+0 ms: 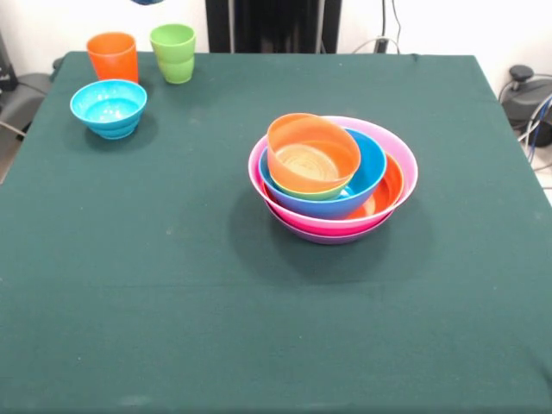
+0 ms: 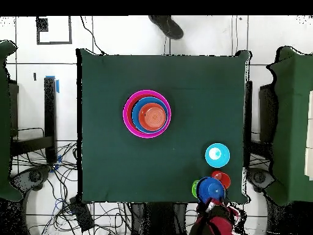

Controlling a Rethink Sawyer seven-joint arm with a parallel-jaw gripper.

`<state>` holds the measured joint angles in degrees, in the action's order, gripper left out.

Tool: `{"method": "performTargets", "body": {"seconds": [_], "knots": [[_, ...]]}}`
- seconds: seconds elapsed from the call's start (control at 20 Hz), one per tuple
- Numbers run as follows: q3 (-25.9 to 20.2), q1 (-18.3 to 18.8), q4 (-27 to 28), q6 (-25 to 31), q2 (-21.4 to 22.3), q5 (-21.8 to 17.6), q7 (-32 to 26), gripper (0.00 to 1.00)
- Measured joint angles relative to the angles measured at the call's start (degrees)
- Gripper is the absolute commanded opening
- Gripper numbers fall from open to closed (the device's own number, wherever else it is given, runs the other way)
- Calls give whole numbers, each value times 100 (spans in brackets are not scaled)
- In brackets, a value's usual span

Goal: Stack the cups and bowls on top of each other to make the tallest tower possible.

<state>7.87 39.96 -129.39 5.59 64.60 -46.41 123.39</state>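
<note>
The tower (image 1: 332, 177) stands mid-table: a pink bowl (image 1: 407, 162) on a purple one (image 1: 332, 238), then a large orange bowl (image 1: 390, 185), a large blue one (image 1: 373, 166), a small lime green one (image 1: 326, 195) and a tilted small orange one (image 1: 312, 153). It also shows in the overhead view (image 2: 147, 114). A small light blue bowl (image 1: 108, 108) sits apart. An orange cup (image 1: 113, 56) and a lime green cup (image 1: 174, 52) stand upright at the robot's edge. My gripper (image 2: 211, 202) holds a small dark blue bowl (image 2: 212, 191) in the air above the cups; its fingers are hidden.
The green cloth table (image 1: 172, 302) ends just behind the cups. The black pedestal (image 1: 272, 26) stands behind that edge. Cables lie on the floor (image 2: 43, 177) round the table. A person's shoe (image 2: 166, 26) shows at the table's side opposite the robot.
</note>
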Motion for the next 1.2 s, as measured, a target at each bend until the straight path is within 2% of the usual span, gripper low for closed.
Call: {"method": "performTargets", "body": {"seconds": [0.05, 0.15, 0.25, 0.3, 0.35, 0.4, 0.45, 0.55, 0.7, 0.75, 0.95, 1.0, 1.05, 1.2], "knots": [[-425, 466, -145, 73, 114, 150, -39, 0], [-900, 922, -293, 170, 192, 371, -105, 0], [-1714, 1788, -537, 362, 275, 723, -277, 0], [-1931, 2034, -604, 418, 289, 836, -337, 0], [-2453, 2604, -732, 588, 292, 1034, -517, 0], [-2614, 2772, -766, 657, 291, 1074, -585, 0], [-2977, 3102, -809, 882, 260, 1192, -779, 0], [-3167, 3180, -802, 1050, 237, 1194, -903, 0], [-3409, 3070, -771, 1397, 224, 1206, -1015, 0], [-3537, 2864, -723, 1670, 224, 1210, -1017, 0], [-3667, 2404, -599, 1995, 222, 1209, -1017, 0], [-3676, 2285, -563, 2052, 222, 1210, -1017, 0], [-3677, 1986, -461, 2129, 215, 1206, -1017, 0], [-3674, 1708, -334, 2141, 163, 1206, -1017, 0]]}}
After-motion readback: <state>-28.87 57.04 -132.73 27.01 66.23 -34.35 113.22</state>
